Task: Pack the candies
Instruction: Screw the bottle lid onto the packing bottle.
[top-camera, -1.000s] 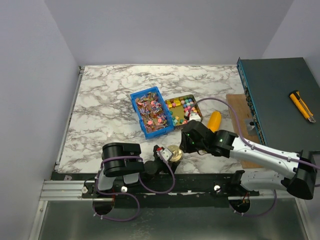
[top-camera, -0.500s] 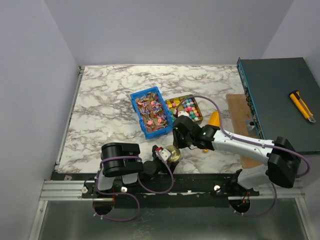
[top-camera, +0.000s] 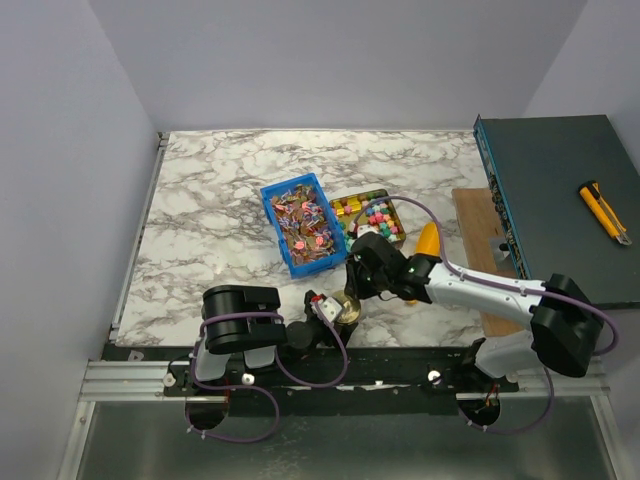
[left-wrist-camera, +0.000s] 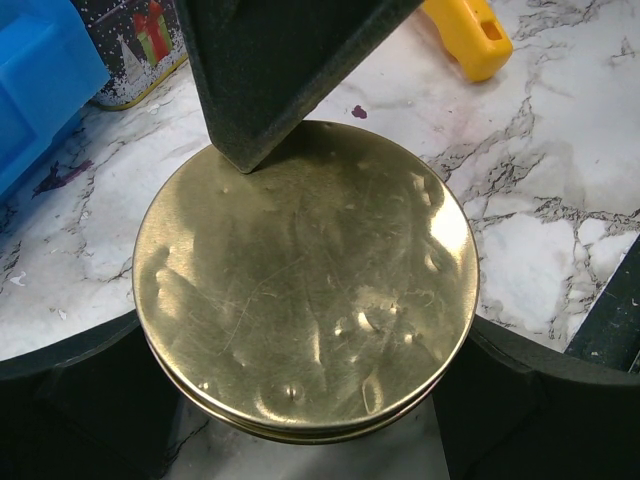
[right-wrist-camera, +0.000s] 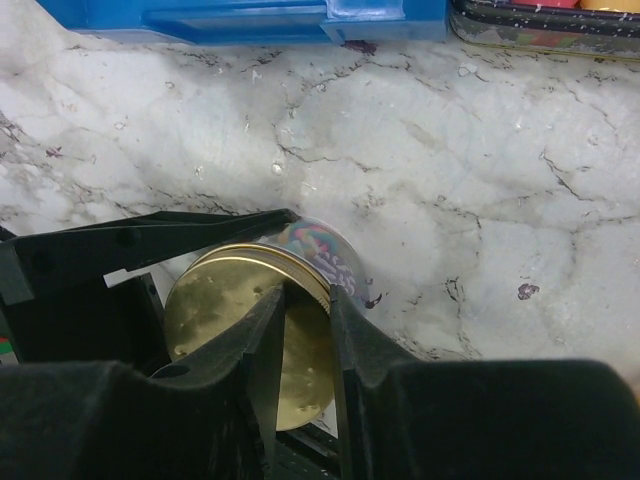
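Shiny wrapped candies (top-camera: 303, 225) fill a blue bin (top-camera: 275, 230). Chunky bright candies (top-camera: 370, 212) lie in an open tin (top-camera: 392, 203) next to it. Near the front edge is a glass jar (right-wrist-camera: 335, 260) of coloured candies, closed with a round gold lid (left-wrist-camera: 305, 280). My left gripper (left-wrist-camera: 305, 400) is spread wide, with a finger (left-wrist-camera: 60, 400) pressed against each side of the jar. My right gripper (right-wrist-camera: 305, 295) hangs just over the lid's far rim, its tips at the lid. Its jaws are a narrow slit apart with nothing in between.
A yellow-orange scoop (top-camera: 428, 240) lies right of the tin. A wooden board (top-camera: 480, 240) and a dark green box (top-camera: 560, 200) with a utility knife (top-camera: 604, 212) on it fill the right side. The blue bin (left-wrist-camera: 35, 80) stands close behind the jar.
My right arm has swung left from in front of the tin until its gripper is over the jar's lid. The left arm and the jar have stayed put.
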